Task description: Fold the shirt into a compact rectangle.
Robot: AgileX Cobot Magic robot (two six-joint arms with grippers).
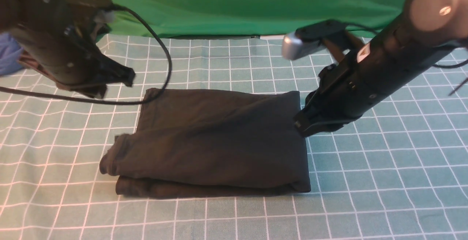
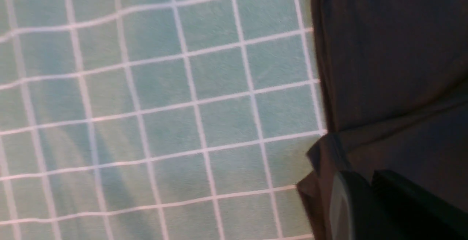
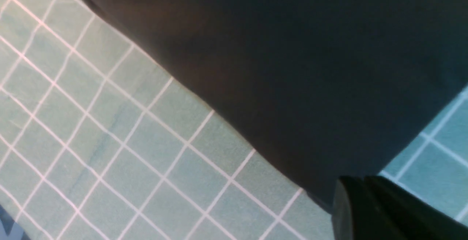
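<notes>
The black shirt (image 1: 215,141) lies folded into a thick rectangle in the middle of the table, with loose layers poking out at its near left corner. No print or neck label shows. My left gripper (image 1: 126,77) hangs in the air above the shirt's far left corner, jaws together and holding nothing. In the left wrist view the left gripper (image 2: 369,177) sits over the shirt's (image 2: 395,68) edge. My right gripper (image 1: 300,126) is in the air beside the shirt's right edge, jaws together. In the right wrist view the right gripper (image 3: 365,181) is at a corner of the shirt (image 3: 292,68).
A teal cloth with a white grid (image 1: 384,181) covers the table. A green backdrop (image 1: 237,6) hangs along the far edge. A blue garment (image 1: 7,55) lies at the far left behind my left arm, whose black cable (image 1: 161,49) loops over the shirt's far left corner.
</notes>
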